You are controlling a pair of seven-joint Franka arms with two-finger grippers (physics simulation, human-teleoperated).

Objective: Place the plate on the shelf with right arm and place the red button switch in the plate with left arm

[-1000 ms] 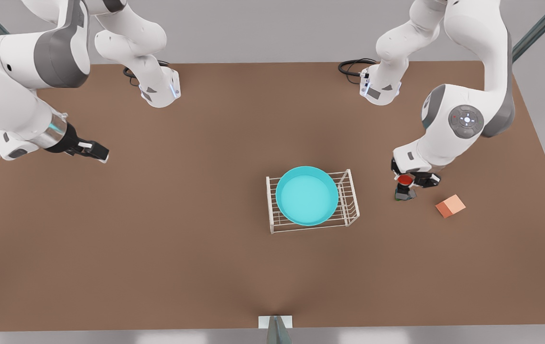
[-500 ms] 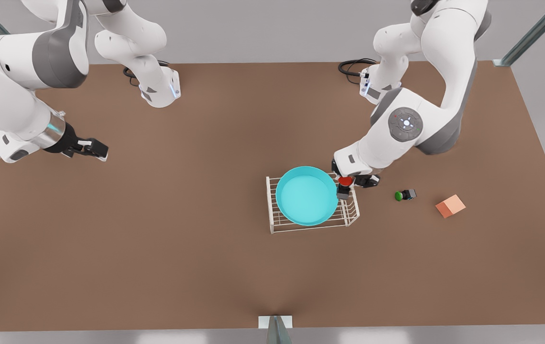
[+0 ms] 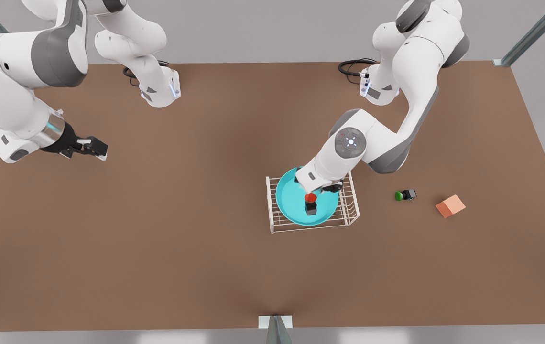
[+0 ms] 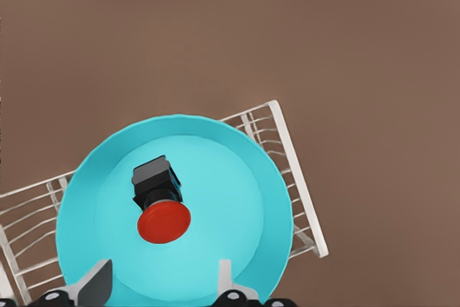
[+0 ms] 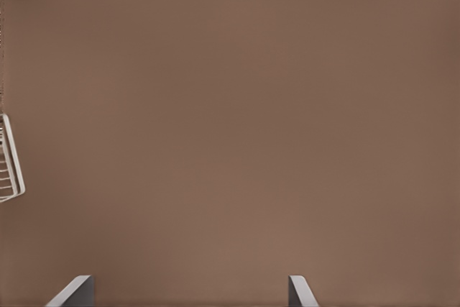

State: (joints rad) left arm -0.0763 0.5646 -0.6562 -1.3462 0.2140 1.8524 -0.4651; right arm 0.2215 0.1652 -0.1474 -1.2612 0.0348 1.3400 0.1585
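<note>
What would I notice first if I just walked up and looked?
The bright turquoise plate sitting on the white wire shelf, mid-table. Inside it lies the red button switch, with the open left gripper above it. The right gripper waits open, far toward the front view's left.

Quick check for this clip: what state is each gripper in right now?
Left gripper: open over the plate, holding nothing; the red button switch lies in the plate beyond the fingertips.
Right gripper: open, empty, waiting at the front view's left.
</note>
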